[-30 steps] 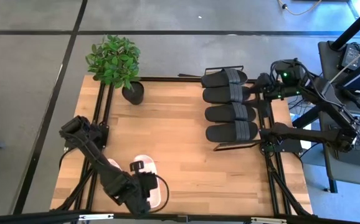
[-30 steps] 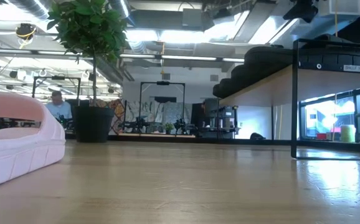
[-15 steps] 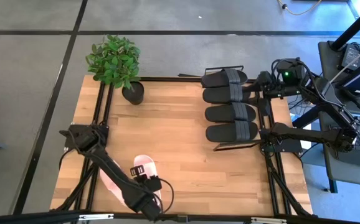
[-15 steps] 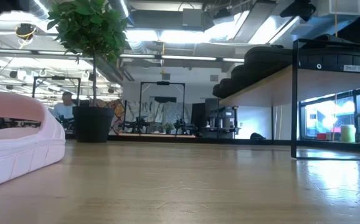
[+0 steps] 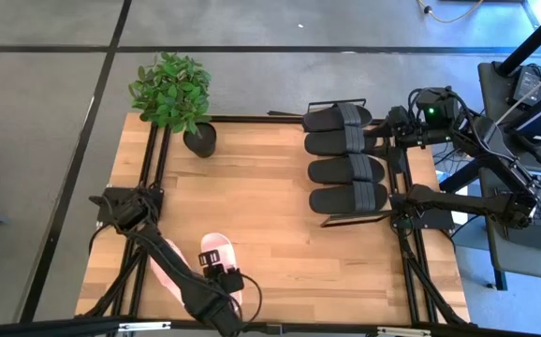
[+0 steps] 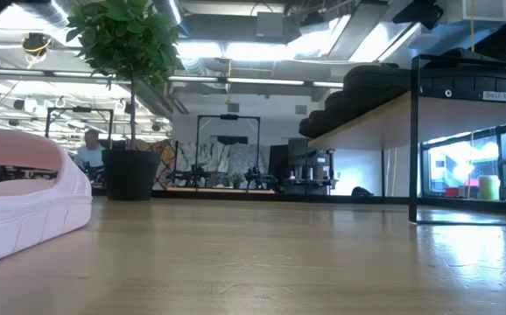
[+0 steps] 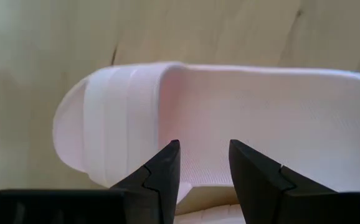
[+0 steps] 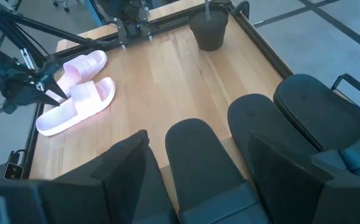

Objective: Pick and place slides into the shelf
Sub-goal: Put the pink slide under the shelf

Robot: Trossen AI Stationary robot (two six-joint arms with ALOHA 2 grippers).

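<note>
Left end effector [image 7: 203, 163] (fingers parted) over pink slide [image 7: 230, 124] near table edge [image 5: 252, 325].

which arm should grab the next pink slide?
Left. The left gripper hangs open right over a pink slide at the table's near-left edge. The right gripper waits over the black slides on the shelf, far across the table.
</note>
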